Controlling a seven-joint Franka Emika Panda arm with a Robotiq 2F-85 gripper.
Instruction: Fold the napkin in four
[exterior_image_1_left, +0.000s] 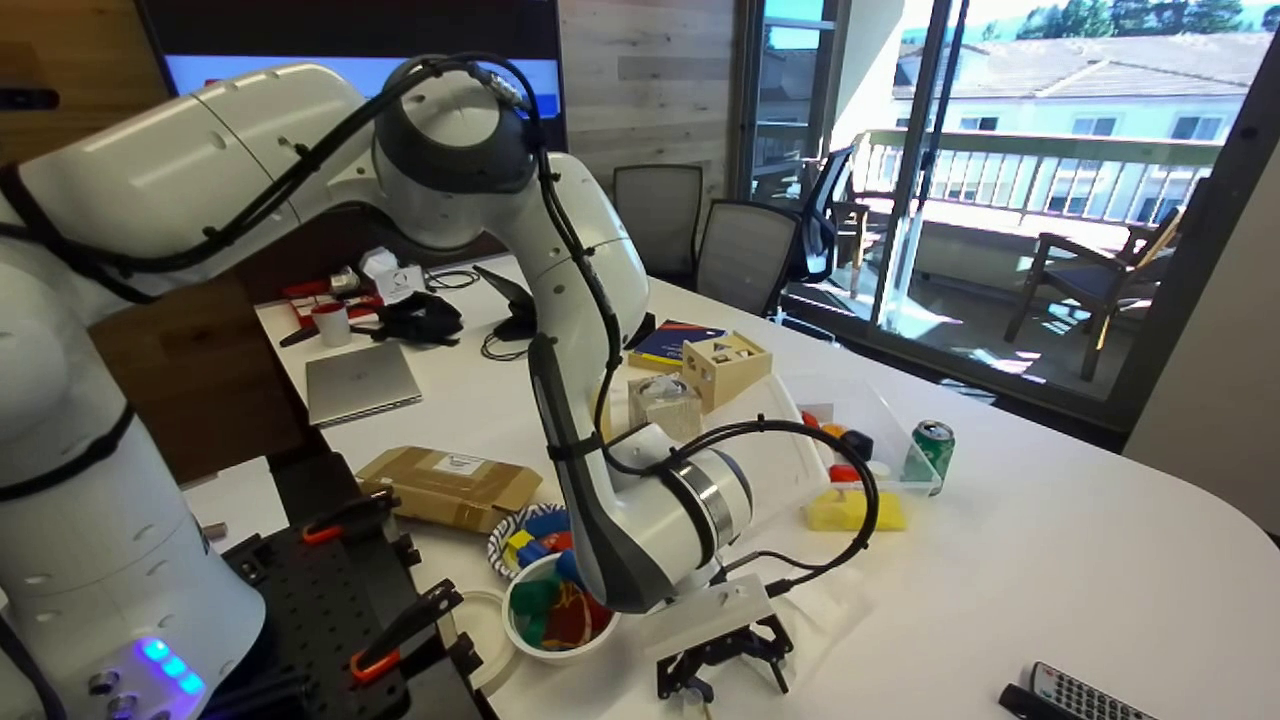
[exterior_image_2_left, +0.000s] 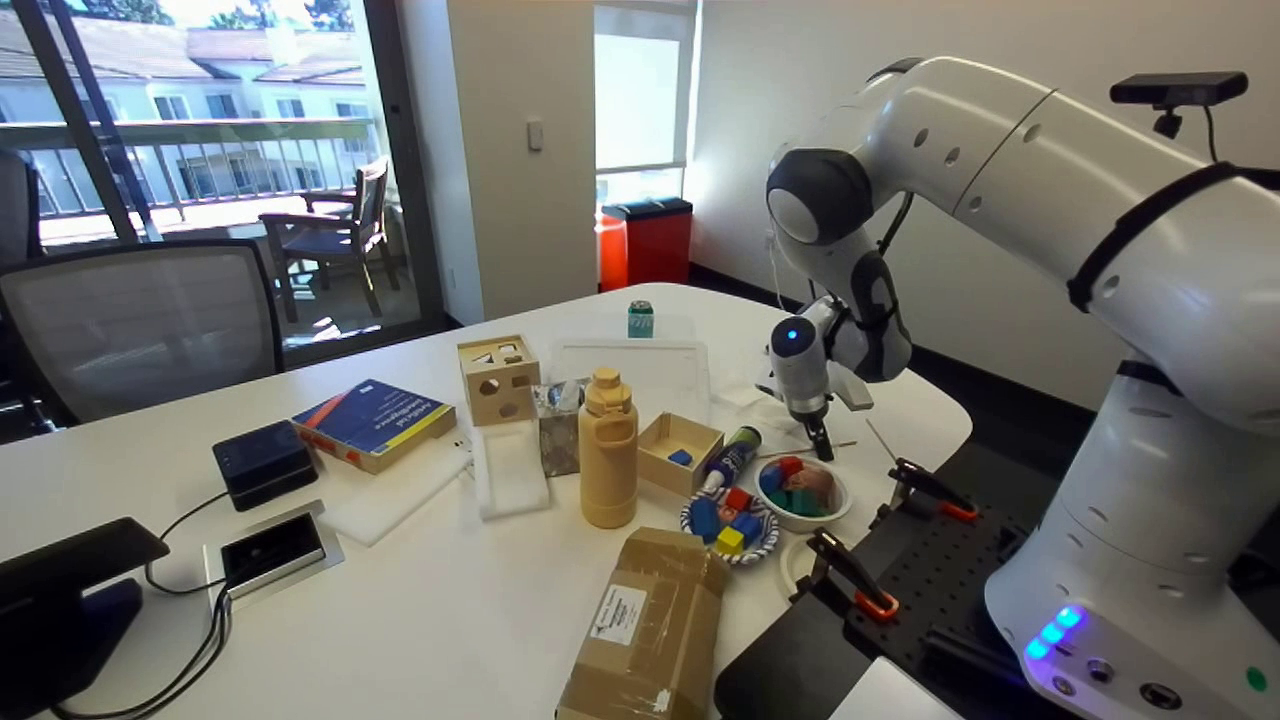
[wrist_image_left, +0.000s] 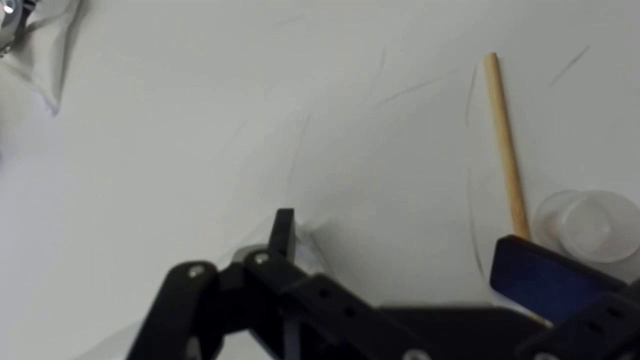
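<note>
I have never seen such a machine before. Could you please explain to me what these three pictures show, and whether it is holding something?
This is a white robot arm, a jointed machine ending in a black gripper with two fingers. Two pictures look across the table from different places outside the arm. The third is taken from its wrist, close above the table; the fingers and a thin wooden stick appear there. Among the things on the table are a white bowl with coloured pieces, a beige bottle, a cardboard package, a book and a green can. The gripper is open and appears to hold nothing. What may be the napkin, a thin pale sheet, lies near it, but I cannot be certain.
</note>
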